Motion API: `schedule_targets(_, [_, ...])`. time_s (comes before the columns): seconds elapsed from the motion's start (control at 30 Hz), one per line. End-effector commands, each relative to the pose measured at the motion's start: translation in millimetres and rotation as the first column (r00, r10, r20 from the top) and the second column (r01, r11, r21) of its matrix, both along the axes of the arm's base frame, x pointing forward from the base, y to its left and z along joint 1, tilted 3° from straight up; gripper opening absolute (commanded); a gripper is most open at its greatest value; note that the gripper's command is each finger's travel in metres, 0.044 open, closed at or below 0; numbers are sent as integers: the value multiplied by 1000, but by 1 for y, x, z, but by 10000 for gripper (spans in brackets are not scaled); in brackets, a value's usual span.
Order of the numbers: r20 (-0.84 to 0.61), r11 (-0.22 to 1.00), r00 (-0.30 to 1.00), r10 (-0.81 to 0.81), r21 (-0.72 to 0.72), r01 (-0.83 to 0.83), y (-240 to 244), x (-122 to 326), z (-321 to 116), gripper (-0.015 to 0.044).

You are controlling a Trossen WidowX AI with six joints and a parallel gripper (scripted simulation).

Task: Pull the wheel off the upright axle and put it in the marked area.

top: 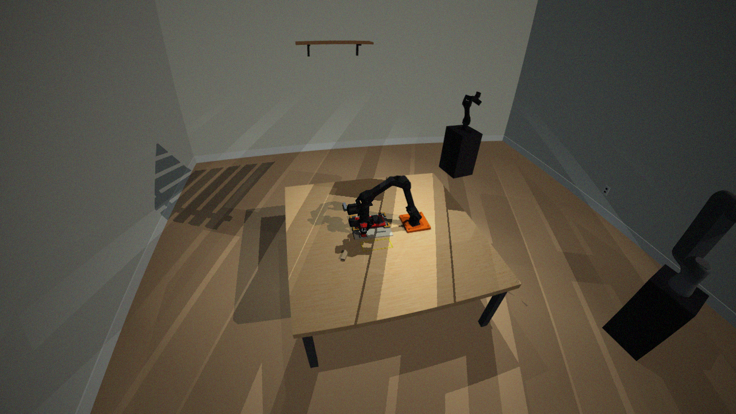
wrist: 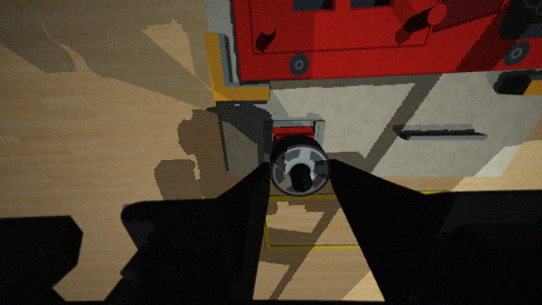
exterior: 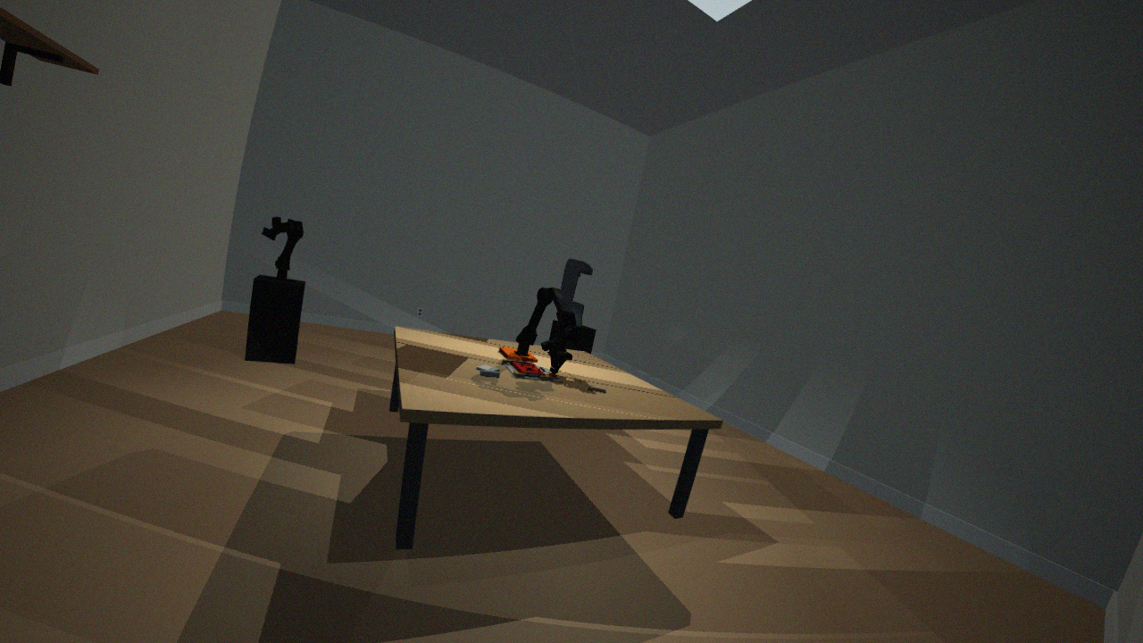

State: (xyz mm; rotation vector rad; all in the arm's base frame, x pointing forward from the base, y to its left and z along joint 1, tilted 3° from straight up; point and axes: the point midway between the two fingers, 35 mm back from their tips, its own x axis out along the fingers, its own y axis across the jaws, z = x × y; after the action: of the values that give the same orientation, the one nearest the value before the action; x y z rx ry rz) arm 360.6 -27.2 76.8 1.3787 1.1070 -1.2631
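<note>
The wheel (wrist: 281, 180), dark with a pale spoked face, sits around the black upright axle (wrist: 301, 180), whose tip shows in its hub. My gripper (wrist: 298, 166) (top: 363, 231) (exterior: 554, 371) points down with one finger against each side of the wheel, shut on it. The wheel is over its red and grey mount (wrist: 293, 130) at the corner of the pale plate (wrist: 347, 110). In the top and exterior views the arm and shadow largely hide the wheel. The marked area (wrist: 313, 246) (top: 380, 248) is a yellow outline on the table, just beyond the plate's edge; the fingers partly cover it in the wrist view.
A red panel (wrist: 360, 59) (exterior: 525, 368) with yellow corner brackets (wrist: 217, 80) lies beside the mount. A thin grey bar (wrist: 442, 135) stands on the plate. A small tan block (top: 343, 255) lies on the table. A small grey object (exterior: 488, 371) lies beyond the panel. The arm's orange base (top: 426, 226) is nearby.
</note>
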Motion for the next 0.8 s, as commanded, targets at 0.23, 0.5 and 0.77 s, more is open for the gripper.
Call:
schedule_targets(0.23, [-3,1000,1000,0,0,0,0,-1,2,0])
schedule_targets(0.5, [-2,1000,1000,0,0,0,0,-1,4,0])
schedule_targets(0.77, [-2,1000,1000,-1,-1,1,0,-1,7,0])
